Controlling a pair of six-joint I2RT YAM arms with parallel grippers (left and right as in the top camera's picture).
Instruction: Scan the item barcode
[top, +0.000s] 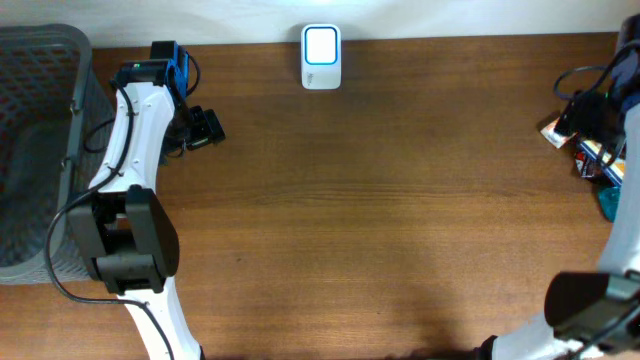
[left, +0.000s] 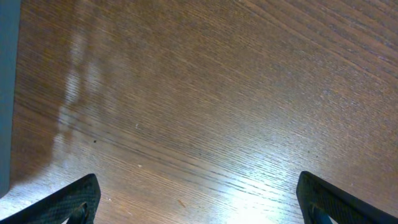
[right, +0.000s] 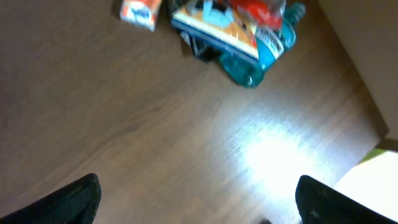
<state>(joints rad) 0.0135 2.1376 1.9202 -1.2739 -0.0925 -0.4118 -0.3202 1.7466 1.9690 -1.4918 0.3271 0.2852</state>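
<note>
Located at the right edge of the table (top: 380, 220): heap of items (right: 230, 31), well apart from the scanner (top: 321, 57) at the back edge. Within the heap: small orange-and-white carton (right: 138, 11) just beside a flat printed box (right: 214, 30), teal bottle (right: 264, 53) seemingly partly under it (print too blurred to find a barcode). Over bare wood, left gripper (left: 196, 193) spread wide, grasping nothing. Near the heap, right gripper (right: 196, 193) likewise released and empty. Judged light throughout. Carton probably stiff, best pinched across its narrow sides; pouch likely soft, slippery, prone to sag.
</note>
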